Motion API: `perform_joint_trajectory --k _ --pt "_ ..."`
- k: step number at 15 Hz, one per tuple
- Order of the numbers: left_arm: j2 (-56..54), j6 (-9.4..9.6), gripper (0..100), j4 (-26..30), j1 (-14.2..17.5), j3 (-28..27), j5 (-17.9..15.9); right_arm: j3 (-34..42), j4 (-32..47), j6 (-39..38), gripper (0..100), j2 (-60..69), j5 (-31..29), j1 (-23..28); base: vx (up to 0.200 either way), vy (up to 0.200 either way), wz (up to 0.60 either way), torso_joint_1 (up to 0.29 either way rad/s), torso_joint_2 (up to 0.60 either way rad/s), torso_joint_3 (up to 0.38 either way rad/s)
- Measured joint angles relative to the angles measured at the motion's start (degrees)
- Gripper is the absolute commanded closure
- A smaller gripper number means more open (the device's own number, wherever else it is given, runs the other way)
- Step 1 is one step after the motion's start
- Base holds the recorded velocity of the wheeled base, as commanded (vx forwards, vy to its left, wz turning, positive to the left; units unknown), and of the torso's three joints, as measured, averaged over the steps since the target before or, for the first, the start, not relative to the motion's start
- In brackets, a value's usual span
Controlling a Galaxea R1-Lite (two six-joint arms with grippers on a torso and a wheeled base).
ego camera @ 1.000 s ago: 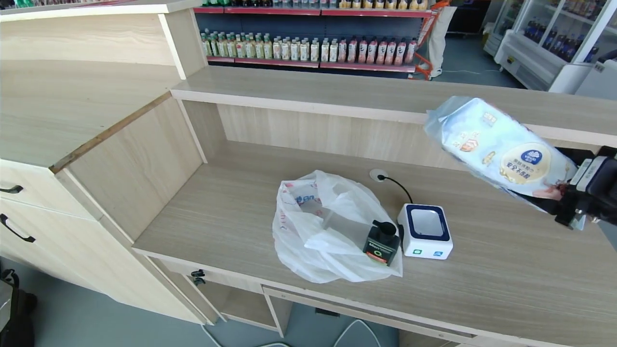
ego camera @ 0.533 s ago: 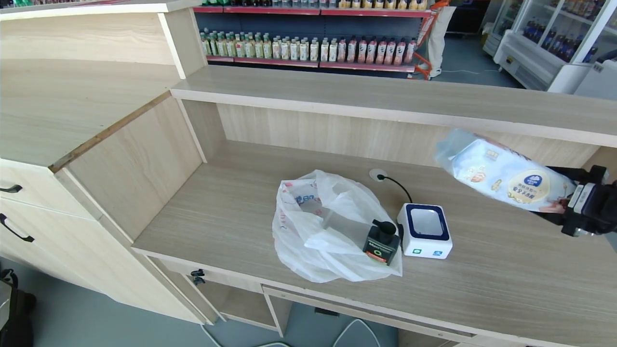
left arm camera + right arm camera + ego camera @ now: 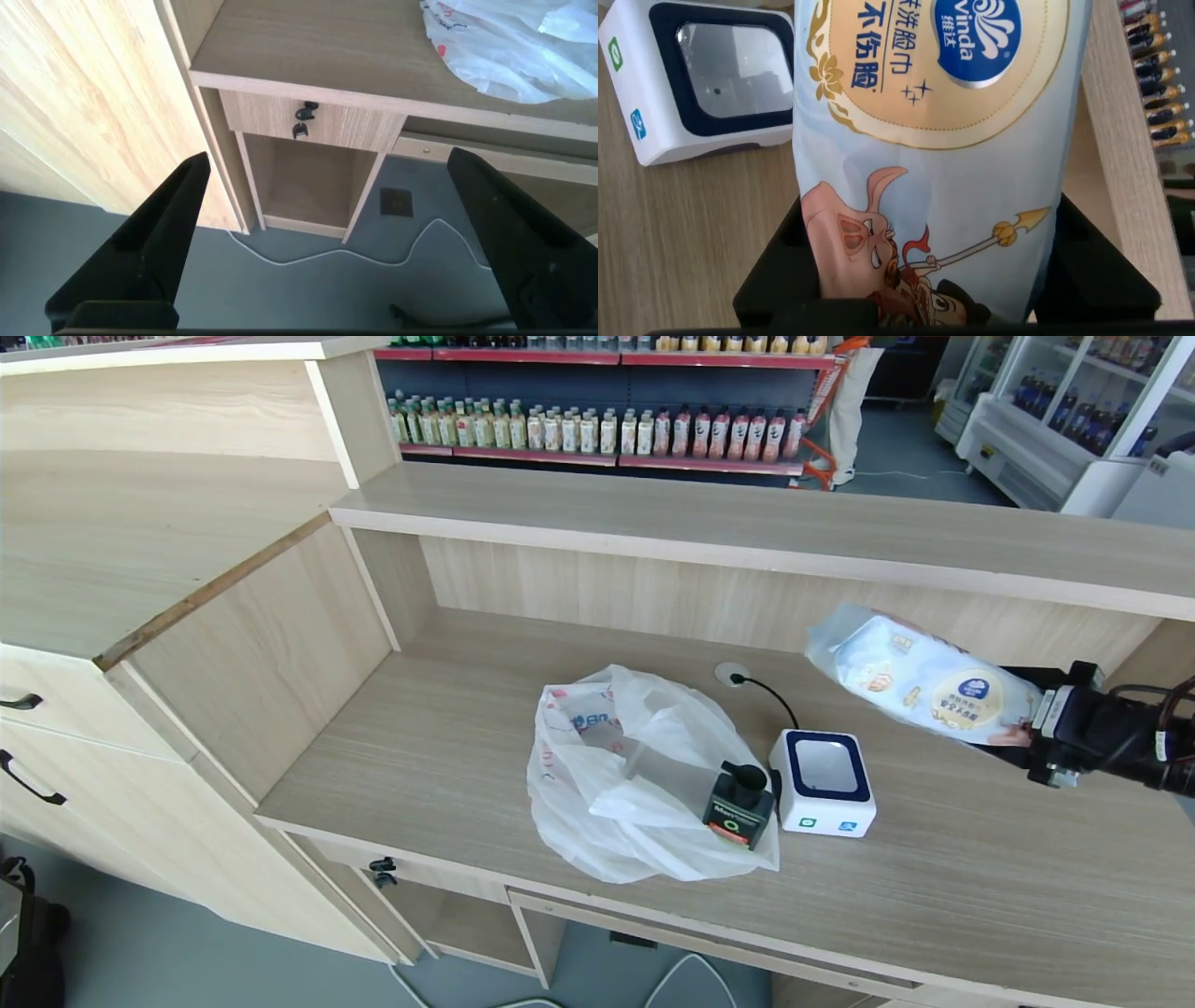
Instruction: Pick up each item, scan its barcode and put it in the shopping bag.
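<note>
Scanning is the step in hand, we judge. On the wooden counter (image 3: 934, 896) the white shopping bag (image 3: 616, 775) lies crumpled beside the scanner. The tissue pack (image 3: 924, 686) has dropped and swung left over the last second. We now see it tilted in the air just right of the white scanner box (image 3: 823, 782) (not over its window yet). The right gripper (image 3: 1036, 737) clamps the pack's near end. The left gripper (image 3: 327, 187) hangs below the counter edge, fingers spread wide, holding nothing. Bagging is still to do.
</note>
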State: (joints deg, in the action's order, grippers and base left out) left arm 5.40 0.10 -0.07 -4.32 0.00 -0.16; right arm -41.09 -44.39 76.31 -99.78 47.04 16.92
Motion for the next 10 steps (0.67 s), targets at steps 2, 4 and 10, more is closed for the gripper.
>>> perform_joint_trajectory --k 2,4,10 --pt "0.0 0.01 0 0.0 0.0 0.0 0.0 -0.8 -0.1 0.7 100 -1.4 -2.0 -0.5 0.000 0.000 0.00 0.000 0.00 0.000" --pt "0.0 0.00 0 0.0 0.0 0.0 0.0 -1.2 -0.1 1.5 100 -2.4 -2.3 -0.7 0.000 0.000 0.00 0.000 0.00 0.000" --pt "0.0 0.00 0 0.0 0.0 0.0 0.0 -3.9 0.4 2.8 100 -5.6 -2.4 -1.0 0.000 0.000 0.00 0.000 0.00 0.000"
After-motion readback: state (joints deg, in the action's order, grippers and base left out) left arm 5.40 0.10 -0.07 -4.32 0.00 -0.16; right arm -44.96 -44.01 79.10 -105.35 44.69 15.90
